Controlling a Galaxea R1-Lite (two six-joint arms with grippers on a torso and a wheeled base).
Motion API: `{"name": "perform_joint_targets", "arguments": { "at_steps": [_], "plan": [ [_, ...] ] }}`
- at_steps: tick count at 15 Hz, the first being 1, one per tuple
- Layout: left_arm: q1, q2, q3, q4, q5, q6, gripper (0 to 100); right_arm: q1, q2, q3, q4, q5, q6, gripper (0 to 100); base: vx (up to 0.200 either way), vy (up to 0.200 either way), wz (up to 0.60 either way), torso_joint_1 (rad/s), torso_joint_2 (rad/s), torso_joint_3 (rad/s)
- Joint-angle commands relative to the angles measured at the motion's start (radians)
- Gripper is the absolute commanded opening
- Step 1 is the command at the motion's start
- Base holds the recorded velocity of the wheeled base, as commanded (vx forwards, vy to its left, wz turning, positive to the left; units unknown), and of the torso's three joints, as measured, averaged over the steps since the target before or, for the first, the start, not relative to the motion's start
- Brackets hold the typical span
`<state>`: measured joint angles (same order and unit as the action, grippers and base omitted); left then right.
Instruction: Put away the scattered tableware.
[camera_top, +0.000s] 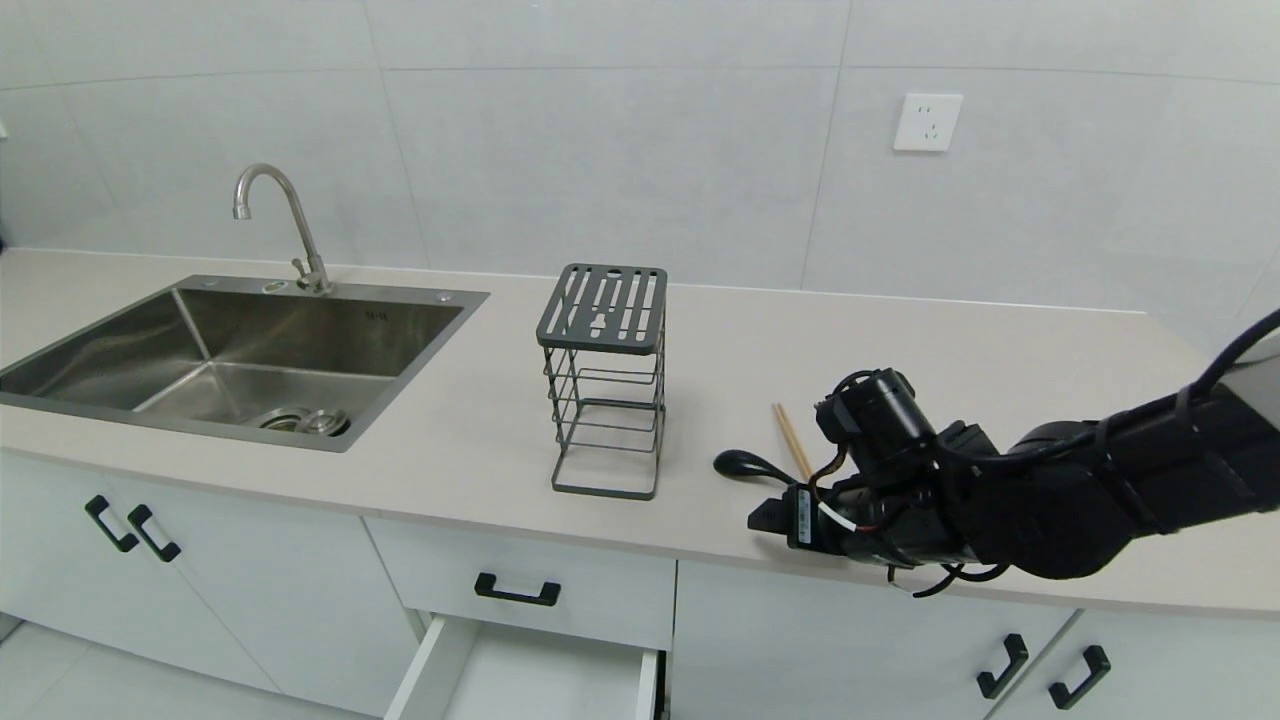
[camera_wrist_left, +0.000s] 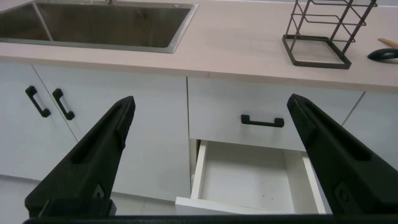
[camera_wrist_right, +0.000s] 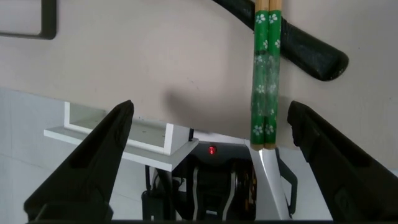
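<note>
A pair of wooden chopsticks with green flowered ends lies on the beige counter, the ends reaching its front edge. A black spoon lies across them, its handle passing under the chopsticks. My right gripper hovers at the counter's front edge, open, with the chopsticks' green ends between its fingers. My left gripper is open and low in front of the cabinets, facing the open white drawer. The drawer looks empty.
A dark wire rack stands upright on the counter left of the spoon. A steel sink with a faucet is set in at the far left. White cabinet doors with black handles line the front.
</note>
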<state>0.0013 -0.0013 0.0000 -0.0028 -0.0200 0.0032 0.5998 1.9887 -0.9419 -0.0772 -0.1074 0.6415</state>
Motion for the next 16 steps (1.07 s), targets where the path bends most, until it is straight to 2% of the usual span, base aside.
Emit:
{"name": "perform_joint_targets", "arguments": {
  "at_steps": [1,7,8,16],
  "plan": [
    [0.0,0.001,0.0,0.0,0.0,0.0,100,-0.006,0.01,-0.005,0.001,0.0,0.0,100,0.0,0.0,0.0,0.0,0.0,0.0],
    [0.0,0.001,0.0,0.0,-0.001,0.0,100,-0.014,0.024,-0.009,0.001,-0.001,-0.002,100,0.0,0.0,0.0,0.0,0.0,0.0],
    [0.0,0.001,0.0,0.0,-0.001,0.0,100,-0.014,0.033,-0.012,0.001,-0.001,-0.002,0,0.0,0.0,0.0,0.0,0.0,0.0],
    [0.0,0.001,0.0,0.0,-0.001,0.0,100,-0.031,0.059,-0.023,-0.001,-0.006,0.0,0,0.0,0.0,0.0,0.0,0.0,0.0]
  ]
}}
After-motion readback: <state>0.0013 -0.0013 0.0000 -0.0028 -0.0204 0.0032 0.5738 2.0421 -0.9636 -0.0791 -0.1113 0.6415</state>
